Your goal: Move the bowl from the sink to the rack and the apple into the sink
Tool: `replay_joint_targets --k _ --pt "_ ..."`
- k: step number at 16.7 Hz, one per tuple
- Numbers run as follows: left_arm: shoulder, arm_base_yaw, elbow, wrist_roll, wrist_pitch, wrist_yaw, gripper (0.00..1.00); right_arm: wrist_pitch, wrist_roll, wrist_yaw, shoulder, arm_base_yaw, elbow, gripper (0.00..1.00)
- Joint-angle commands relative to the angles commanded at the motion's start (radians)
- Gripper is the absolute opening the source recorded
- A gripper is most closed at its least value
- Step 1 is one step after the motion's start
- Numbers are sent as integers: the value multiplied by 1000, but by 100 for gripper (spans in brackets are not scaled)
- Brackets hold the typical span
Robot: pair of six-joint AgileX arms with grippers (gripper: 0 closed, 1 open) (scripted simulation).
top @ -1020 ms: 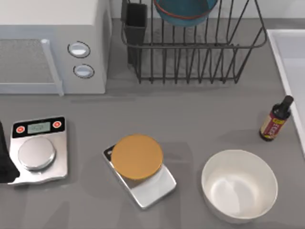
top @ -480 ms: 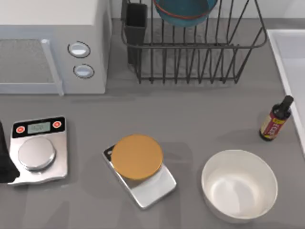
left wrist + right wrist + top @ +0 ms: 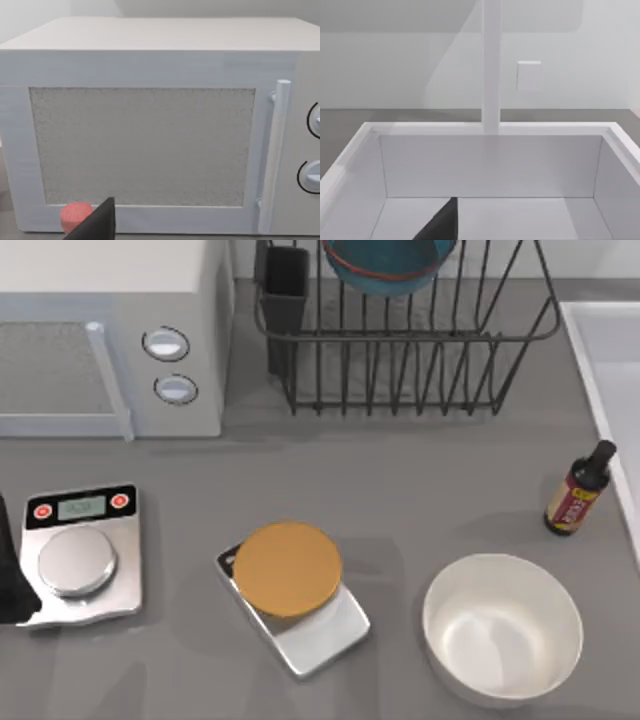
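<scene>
Bowl [image 3: 385, 262], teal-blue with a thin reddish-brown rim band, sits in the black wire rack [image 3: 420, 350] at the top of the table, set among the upright prongs so that its opening faces up and its rim shows as a curved band; it is round, so no long axis can be told. Left arm [image 3: 10, 570] shows as a dark shape at the table's left edge, beside the silver scale [image 3: 78, 555], and whether its fingers are apart or closed I cannot tell; in the left wrist view a dark finger tip [image 3: 97, 225] points toward the white microwave [image 3: 150, 125], with a small red rounded thing [image 3: 75, 216], which may be the apple, just beside it at the foot of the microwave door. In the right wrist view another dark finger tip [image 3: 440, 225] hangs over the inside of the white sink [image 3: 490, 165], behind which a white tap column [image 3: 491, 65] rises; its state I cannot tell either. Outward on the table lie a second scale [image 3: 300, 615] carrying 1 orange disc [image 3: 288, 567], a plain white bowl [image 3: 502, 630], and a small dark bottle [image 3: 578, 490] with a red label whose writing is too small to read. The silver scale's display and 2 red buttons show no legible figures. The rack's dark cutlery cup [image 3: 285, 290] stands at its left corner, next to the microwave's 2 knobs [image 3: 165, 343].
</scene>
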Motion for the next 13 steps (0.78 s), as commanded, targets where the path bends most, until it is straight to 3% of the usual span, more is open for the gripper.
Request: replay_joint_targets --k 9,13 --pt "0 0 0 0 0 0 100 -9 2 4 -10 0 3 100" --pt "0 0 0 0 0 0 100 -137 16 55 -156 11 27 100"
